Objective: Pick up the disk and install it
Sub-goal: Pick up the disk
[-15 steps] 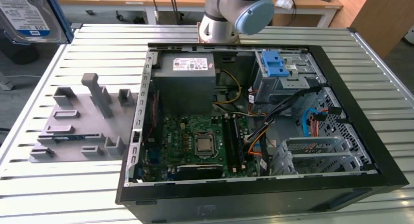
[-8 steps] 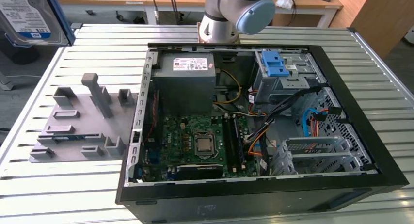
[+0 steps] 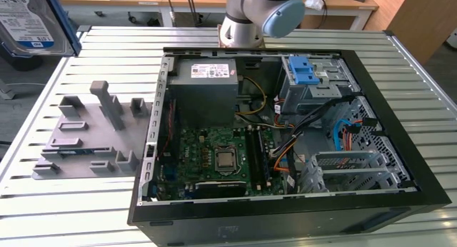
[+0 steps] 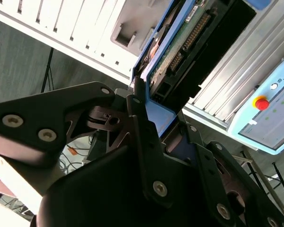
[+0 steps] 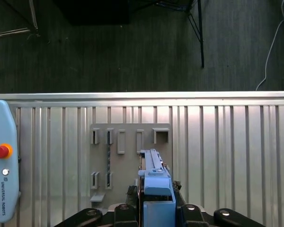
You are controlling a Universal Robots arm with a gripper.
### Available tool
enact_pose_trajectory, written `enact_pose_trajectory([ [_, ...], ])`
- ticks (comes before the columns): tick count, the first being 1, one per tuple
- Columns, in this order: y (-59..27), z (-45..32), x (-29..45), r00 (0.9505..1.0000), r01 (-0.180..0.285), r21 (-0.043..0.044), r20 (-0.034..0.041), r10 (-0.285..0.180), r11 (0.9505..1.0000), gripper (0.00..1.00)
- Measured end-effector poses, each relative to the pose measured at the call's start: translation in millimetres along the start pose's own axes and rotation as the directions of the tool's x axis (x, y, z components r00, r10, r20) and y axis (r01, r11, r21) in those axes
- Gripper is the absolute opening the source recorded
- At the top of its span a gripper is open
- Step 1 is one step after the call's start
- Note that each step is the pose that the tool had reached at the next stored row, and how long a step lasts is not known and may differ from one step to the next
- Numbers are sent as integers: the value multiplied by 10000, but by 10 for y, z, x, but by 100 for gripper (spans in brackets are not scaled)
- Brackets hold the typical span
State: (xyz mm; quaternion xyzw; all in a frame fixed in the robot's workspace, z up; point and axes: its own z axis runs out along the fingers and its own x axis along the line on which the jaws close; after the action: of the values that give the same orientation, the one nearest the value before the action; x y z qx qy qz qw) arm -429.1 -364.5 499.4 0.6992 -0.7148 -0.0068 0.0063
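Note:
The disk point(image 3: 29, 20) hangs high at the exterior view's far left, above the table's back corner; its white-and-blue label and blue bracket face the camera. In the second wrist view my gripper point(image 4: 156, 113) is shut on the disk point(image 4: 180, 42), whose green circuit board and connector side show. In the first wrist view the disk point(image 5: 154, 175) stands edge-on between the black fingers point(image 5: 187, 210) of the gripper point(image 5: 157, 208), above the grey slotted fixture point(image 5: 128, 161).
An open black computer case point(image 3: 286, 215) lies on the slatted table, with a motherboard, a grey power supply point(image 3: 207, 86) and a drive cage with a blue latch point(image 3: 303, 70). The grey fixture point(image 3: 93, 134) lies to the case's left. A teach pendant point(image 5: 0, 161) lies on the table.

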Motion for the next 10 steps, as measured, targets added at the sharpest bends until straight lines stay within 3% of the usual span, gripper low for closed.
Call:
enact_pose_trajectory([
  [10,-161,-3,32,10000,0,0,0,0,10000,36],
])
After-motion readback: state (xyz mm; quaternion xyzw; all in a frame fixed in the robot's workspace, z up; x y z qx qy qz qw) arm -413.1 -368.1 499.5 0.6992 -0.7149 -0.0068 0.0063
